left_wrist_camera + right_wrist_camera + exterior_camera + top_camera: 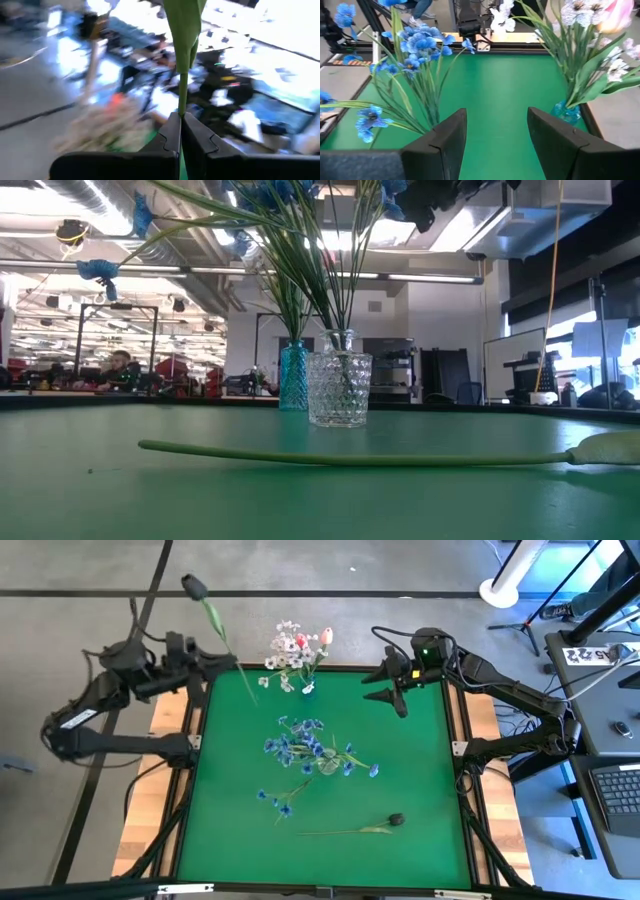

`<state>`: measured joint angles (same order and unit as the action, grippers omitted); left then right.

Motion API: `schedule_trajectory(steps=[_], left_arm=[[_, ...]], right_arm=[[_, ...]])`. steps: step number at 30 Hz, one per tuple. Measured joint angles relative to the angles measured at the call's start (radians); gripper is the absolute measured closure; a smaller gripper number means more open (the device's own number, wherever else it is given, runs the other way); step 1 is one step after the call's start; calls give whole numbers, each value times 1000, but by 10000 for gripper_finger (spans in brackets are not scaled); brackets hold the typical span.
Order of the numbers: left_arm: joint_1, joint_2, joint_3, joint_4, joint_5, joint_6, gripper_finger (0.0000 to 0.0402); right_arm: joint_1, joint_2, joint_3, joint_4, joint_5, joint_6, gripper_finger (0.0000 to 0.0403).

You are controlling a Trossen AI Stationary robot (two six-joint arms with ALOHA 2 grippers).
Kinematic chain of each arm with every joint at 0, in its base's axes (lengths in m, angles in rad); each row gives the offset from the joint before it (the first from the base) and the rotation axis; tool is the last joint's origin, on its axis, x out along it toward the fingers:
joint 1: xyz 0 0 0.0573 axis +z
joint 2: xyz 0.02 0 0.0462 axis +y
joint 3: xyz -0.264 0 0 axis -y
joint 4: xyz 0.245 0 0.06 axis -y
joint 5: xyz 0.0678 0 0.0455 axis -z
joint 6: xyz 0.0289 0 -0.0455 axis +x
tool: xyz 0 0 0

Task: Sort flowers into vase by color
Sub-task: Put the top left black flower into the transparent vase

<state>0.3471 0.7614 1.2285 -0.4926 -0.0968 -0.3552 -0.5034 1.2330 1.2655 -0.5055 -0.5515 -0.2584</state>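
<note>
**Dark-budded stem held at the mat's far-left corner, vases off to the gripper's right**

Stem and vases are what the next move turns on. The left gripper (236,664) is clamped shut on the thin green stem of a dark-bud flower (193,585), gripping it low down, so the long axis runs from the fingers up and away beyond the green mat's (420,790) far-left corner, with the bud out over the grey floor. In the left wrist view the fingers (170,132) are pressed together on the stem.

From that grip, the blue vase (308,689), holding white blossoms and pink tulip buds, stands near along the far edge, toward the right arm. The clear glass vase (339,390), holding blue blossoms, sits at mid-mat, farther off. Which vase suits a dark bud is a judgement call; the right arm is the nearer to either.

A second dark-bud flower (396,820) lies flat near the front right, its stem pointing left along the mat. A blue spray (272,799) from the clear vase hangs left of it.

The right gripper (392,693) hovers over the far-right part of the mat, fingers half open and holding nothing.
</note>
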Motion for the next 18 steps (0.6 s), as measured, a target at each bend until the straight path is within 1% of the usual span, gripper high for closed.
schedule_trajectory(steps=[3, 6, 8, 11, 14, 18], left_arm=[[-128, 39, -34, 152, -23, 58, 401], [-240, 96, -39, 289, -46, 115, 402], [-316, 134, -39, 348, -65, 160, 401], [-417, 200, -39, 399, -146, 216, 401], [-490, 272, -40, 438, -221, 259, 401], [-520, 334, -41, 514, -240, 280, 401]], right_arm=[[0, 0, 0, -7, -19, 4, 197], [14, 0, 0, -24, -14, 9, 197], [25, 0, 0, -30, 1, 12, 197], [51, 0, 0, -28, 1, 11, 197], [83, -1, 0, -10, -5, 11, 197], [141, -1, 0, 100, -59, 47, 197]])
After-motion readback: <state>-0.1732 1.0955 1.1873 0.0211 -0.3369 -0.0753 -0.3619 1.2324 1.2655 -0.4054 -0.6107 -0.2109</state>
